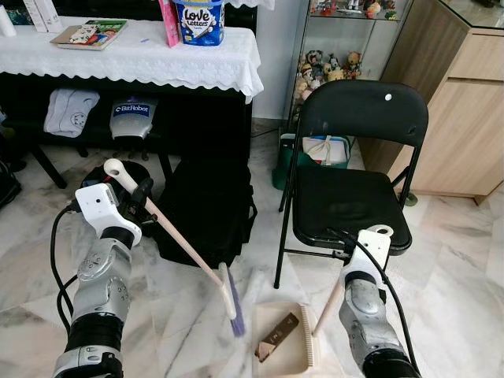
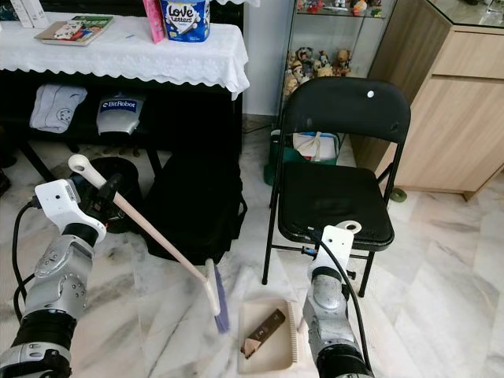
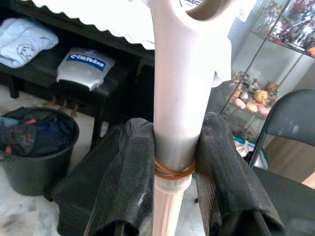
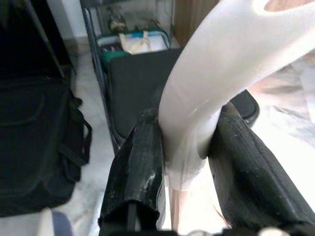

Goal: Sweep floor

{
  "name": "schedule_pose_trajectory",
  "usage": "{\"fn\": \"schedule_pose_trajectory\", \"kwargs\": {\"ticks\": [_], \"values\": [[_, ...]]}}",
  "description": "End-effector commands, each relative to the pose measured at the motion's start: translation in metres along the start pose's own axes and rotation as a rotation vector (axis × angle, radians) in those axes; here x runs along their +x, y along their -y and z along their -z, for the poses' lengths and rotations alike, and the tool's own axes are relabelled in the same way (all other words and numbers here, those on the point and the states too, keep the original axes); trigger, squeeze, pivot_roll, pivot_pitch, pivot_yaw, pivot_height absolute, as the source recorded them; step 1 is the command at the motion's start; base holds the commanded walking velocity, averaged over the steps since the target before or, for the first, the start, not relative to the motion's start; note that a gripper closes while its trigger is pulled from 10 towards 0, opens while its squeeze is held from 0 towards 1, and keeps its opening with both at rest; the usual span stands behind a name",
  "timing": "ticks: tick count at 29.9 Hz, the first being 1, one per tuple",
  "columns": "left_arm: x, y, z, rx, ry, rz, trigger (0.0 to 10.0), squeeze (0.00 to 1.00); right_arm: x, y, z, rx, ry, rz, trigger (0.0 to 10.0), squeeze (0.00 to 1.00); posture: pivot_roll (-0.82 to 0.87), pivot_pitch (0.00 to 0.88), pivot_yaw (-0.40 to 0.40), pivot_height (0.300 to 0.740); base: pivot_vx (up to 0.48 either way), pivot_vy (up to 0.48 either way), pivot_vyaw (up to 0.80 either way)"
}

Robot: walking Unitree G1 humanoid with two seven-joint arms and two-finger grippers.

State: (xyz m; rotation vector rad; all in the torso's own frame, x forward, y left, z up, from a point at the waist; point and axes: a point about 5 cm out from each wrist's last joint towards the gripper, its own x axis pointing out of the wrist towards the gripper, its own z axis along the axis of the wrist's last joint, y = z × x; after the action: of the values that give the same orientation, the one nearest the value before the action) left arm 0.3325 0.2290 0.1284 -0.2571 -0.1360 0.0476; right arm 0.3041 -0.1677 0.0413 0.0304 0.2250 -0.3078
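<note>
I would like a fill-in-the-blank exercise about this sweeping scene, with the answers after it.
1. The left gripper is shut on the handle of the ____.
2. The brown scrap lies in the ____.
3. The dustpan sits on the floor in front of the black folding ____.
4. The dustpan's handle is held by the ____ gripper.

Answers: broom; dustpan; chair; right

Item count: one broom (image 1: 189,256), one dustpan (image 1: 285,341), one brown scrap (image 1: 277,336) in it, one folding chair (image 1: 352,189), one black bag (image 1: 206,206), one bucket (image 3: 34,147), two tools: left tool (image 3: 174,167), right tool (image 4: 184,162).
</note>
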Motion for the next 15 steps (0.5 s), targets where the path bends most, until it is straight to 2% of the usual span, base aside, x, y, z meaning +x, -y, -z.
{"fn": "schedule_pose_trajectory", "kwargs": {"ticks": [1,15], "values": [[0.002,0.003,-0.006,0.023,0.043,-0.001,10.0,0.00,0.002,-0.003,-0.020,0.044,0.102,-0.015,10.0,0.00,-0.06,0.081,-0.006,0.740,0.000,0.000,0.00],[-0.001,0.005,0.000,0.077,0.043,-0.019,10.0,0.00,-0.003,-0.018,-0.040,0.124,0.215,-0.131,10.0,0.00,-0.06,0.077,-0.016,0.740,0.000,0.000,0.00]]}}
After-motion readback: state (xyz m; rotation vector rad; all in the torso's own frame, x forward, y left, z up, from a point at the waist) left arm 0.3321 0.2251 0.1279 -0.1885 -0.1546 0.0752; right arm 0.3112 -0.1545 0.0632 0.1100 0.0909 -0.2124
